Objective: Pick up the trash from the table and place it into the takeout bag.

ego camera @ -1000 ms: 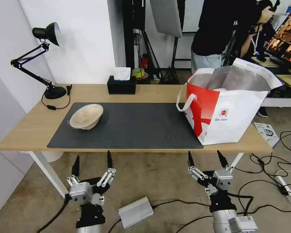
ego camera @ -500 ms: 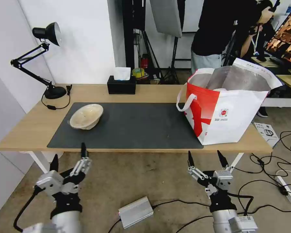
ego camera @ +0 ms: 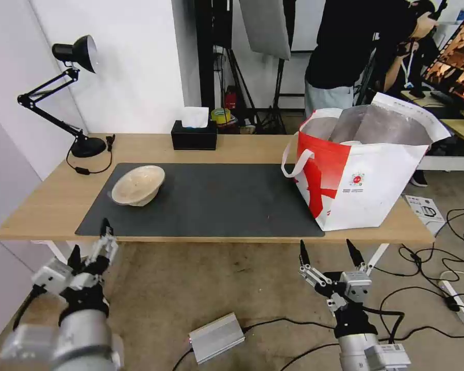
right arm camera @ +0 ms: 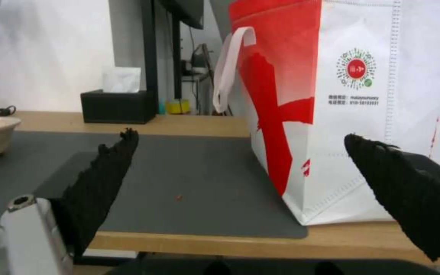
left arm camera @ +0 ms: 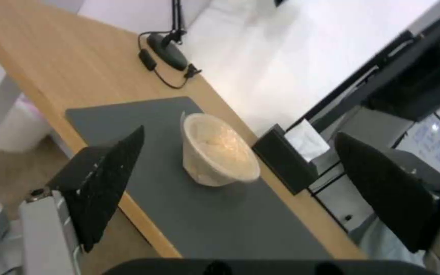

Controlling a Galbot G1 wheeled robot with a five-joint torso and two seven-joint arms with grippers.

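Note:
A shallow beige pulp bowl (ego camera: pixel 138 184), the trash in view, rests tilted on the left part of the dark grey mat (ego camera: pixel 211 211) on the light-wood table (ego camera: pixel 242 147). The white and red takeout bag (ego camera: pixel 366 190) stands open at the table's right end, its foil lining showing. My left gripper (ego camera: pixel 91 237) hangs open above the table's front edge, in front of and to the left of the bowl. The left wrist view looks down at the bowl (left arm camera: pixel 217 151) between the open fingers. My right gripper (ego camera: pixel 326 245) is open in front of the front edge, facing the bag (right arm camera: pixel 352 114).
A black desk lamp (ego camera: pixel 72 103) with its cord stands at the table's back left. A black tissue box (ego camera: pixel 193 135) sits at the back middle. A silver box (ego camera: pixel 216 337) and cables (ego camera: pixel 448 268) lie on the floor.
My left arm has swung leftward and forward toward the table's front-left edge, staying open. The right arm, bowl and bag have not moved.

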